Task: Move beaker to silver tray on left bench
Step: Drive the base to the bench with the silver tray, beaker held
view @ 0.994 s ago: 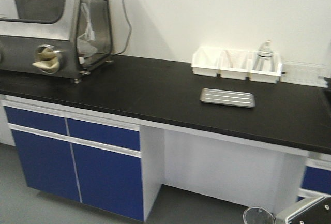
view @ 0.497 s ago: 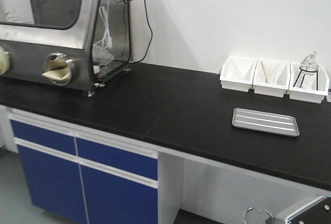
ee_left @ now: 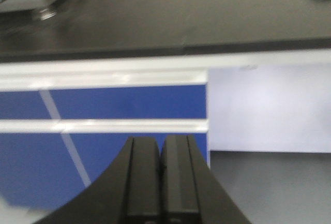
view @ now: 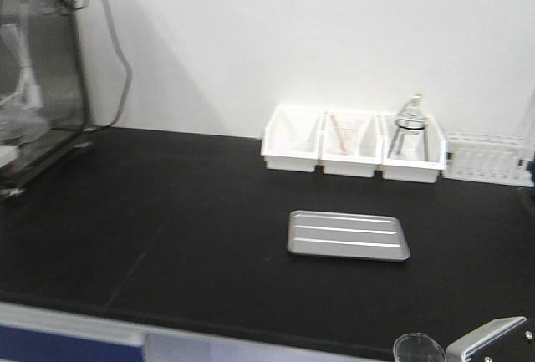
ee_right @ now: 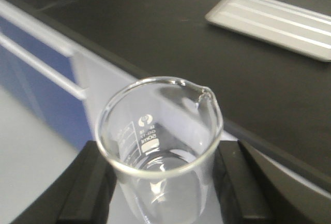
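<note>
The black worktop [view: 167, 228] spans the scene, the silver tray [view: 348, 235] lying flat on it right of centre, white bins [view: 351, 143] beyond. The left fingers [ee_left: 142, 177] are pressed together, empty. The right fingers [ee_right: 85, 188] clamp the upright beaker [ee_right: 155, 131] off the worktop's near edge, apart from the tray.

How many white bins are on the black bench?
3, in a row behind the silver tray: left bin, middle bin, right bin. None appear hidden.
</note>
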You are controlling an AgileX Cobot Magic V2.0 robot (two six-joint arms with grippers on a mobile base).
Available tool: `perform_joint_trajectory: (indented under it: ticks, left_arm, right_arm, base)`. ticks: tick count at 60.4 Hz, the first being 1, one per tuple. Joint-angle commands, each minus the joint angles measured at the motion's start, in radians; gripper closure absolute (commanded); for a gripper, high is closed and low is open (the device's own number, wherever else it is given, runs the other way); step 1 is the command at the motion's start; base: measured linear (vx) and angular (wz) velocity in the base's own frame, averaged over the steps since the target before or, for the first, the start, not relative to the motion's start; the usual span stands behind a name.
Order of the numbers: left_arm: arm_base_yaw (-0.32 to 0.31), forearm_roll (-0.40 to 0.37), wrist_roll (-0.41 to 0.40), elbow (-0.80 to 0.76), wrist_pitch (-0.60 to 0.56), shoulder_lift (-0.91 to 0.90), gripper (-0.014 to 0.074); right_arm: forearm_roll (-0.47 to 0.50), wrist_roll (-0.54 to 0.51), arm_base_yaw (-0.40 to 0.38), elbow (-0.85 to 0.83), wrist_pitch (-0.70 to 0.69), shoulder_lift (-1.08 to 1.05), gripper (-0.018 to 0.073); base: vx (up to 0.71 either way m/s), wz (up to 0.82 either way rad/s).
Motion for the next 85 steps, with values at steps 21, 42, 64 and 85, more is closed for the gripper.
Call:
perform_joint_trajectory:
  ticks: [21, 42, 64, 85]
  left_arm:
    - [-0.007, -0.003, -0.002, 0.020, -0.075, -0.008, 0.0595]
    - [-0.007, -0.003, -0.002, 0.020, -0.075, -0.008, 0.0595]
    - [-0.007, -0.003, -0.002, 0.020, -0.075, -0.008, 0.0595]
    - [-0.007, -0.003, -0.002, 0.020, -0.075, -0.008, 0.0595]
  right_arm:
    - [0.003, -0.003, -0.002, -0.026, -0.071, -0.018, 0.0571]
    - [0.003, -0.003, -0.002, -0.026, -0.071, -0.018, 0.0571]
    - [0.003, -0.003, -0.002, -0.026, -0.071, -0.018, 0.0571]
    - [0.005, -0.002, -0.002, -0.026, -0.073, -0.018, 0.0571]
  base:
    - [0.32, -0.35]
    - [0.26, -0.19]
    - [0.17, -0.10]
    - [0.07, -0.04]
